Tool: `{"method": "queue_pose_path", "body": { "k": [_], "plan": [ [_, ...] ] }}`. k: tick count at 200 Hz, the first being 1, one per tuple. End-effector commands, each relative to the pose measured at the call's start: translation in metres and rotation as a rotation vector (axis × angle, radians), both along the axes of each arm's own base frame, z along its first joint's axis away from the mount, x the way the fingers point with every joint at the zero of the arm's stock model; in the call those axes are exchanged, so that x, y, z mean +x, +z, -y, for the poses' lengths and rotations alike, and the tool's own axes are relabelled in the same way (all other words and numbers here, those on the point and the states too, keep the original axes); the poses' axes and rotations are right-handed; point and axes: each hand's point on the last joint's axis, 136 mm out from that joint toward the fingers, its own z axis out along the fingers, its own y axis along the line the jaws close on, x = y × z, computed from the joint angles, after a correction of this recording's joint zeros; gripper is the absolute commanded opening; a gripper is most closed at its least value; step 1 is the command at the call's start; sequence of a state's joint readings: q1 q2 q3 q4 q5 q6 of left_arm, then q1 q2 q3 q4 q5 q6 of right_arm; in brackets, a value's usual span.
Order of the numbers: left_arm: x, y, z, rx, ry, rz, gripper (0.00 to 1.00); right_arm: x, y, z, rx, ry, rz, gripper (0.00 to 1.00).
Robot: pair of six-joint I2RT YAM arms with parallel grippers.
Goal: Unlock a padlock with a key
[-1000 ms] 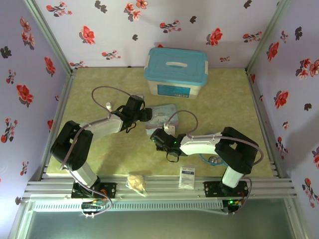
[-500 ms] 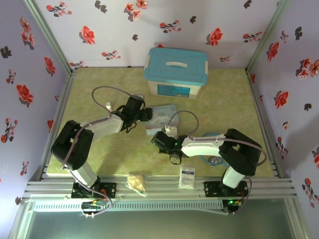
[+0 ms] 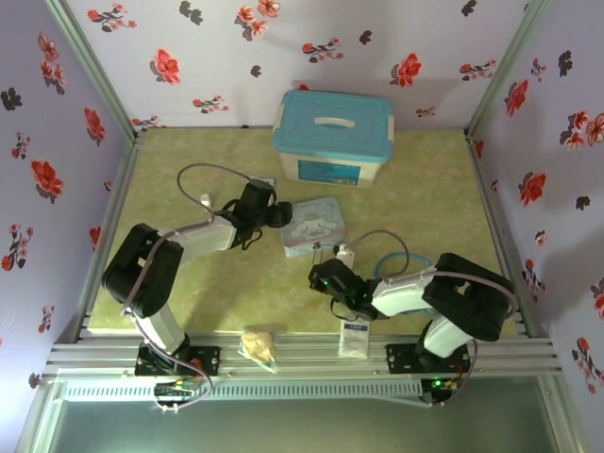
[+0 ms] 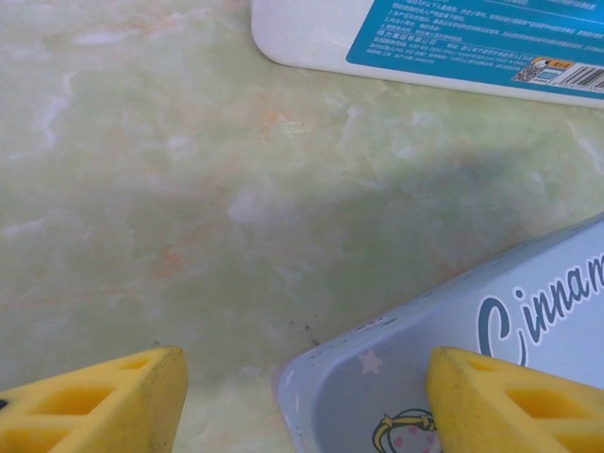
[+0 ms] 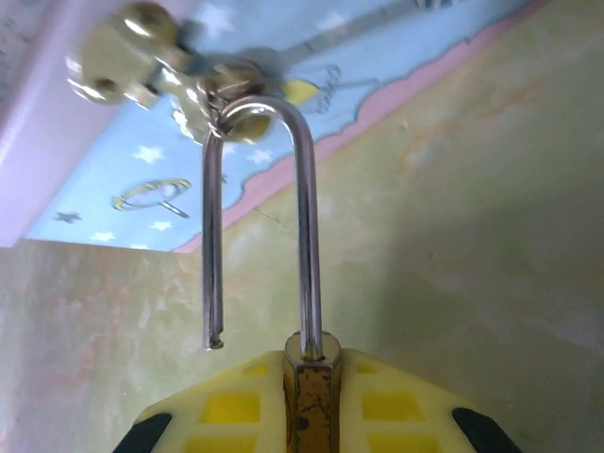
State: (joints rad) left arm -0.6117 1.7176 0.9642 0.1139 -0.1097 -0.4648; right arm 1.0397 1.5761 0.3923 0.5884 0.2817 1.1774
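**Supervisor:** Report the right end effector [image 5: 311, 385].

**Operator:** Closed on the padlock [image 5: 308, 283]; I see the brass body clamped edge-on between the yellow fingers [image 5: 226, 411]; the shackle points away from the wrist. One leg sits in the body; the other ends free, outside it. Blurred brass pieces [image 5: 123, 52] hang on a small ring at the shackle's bend; I cannot tell whether they are the key.

**Supervisor:** Location?

**Operator:** On the top camera I place it [image 3: 326, 279] over the worktop [image 3: 189, 283], just beside the near edge of the cartoon tin [image 3: 316, 226]; on the wrist camera the tin lies behind the shackle's bend.

**Supervisor:** Left end effector [image 4: 302, 387]?

**Operator:** Open; the fingers stand wide apart, gripping nothing. I see a corner of the tin between them; the storage box [image 4: 311, 38] stands beyond. From above, the end effector [image 3: 276, 215] sits at the tin's left edge.
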Motion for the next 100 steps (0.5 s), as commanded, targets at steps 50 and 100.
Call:
{"method": "queue_pose_path", "body": {
  "k": [50, 100],
  "plan": [
    [-0.012, -0.023, 0.010, -0.075, -0.021, -0.087, 0.70, 0.015, -0.011, -0.014, 0.316, -0.110, 0.046, 0.03],
    [-0.019, -0.049, 0.000, -0.004, -0.019, -0.130, 0.60, 0.017, -0.014, -0.009, 0.320, -0.183, 0.090, 0.00]
  ]
}}
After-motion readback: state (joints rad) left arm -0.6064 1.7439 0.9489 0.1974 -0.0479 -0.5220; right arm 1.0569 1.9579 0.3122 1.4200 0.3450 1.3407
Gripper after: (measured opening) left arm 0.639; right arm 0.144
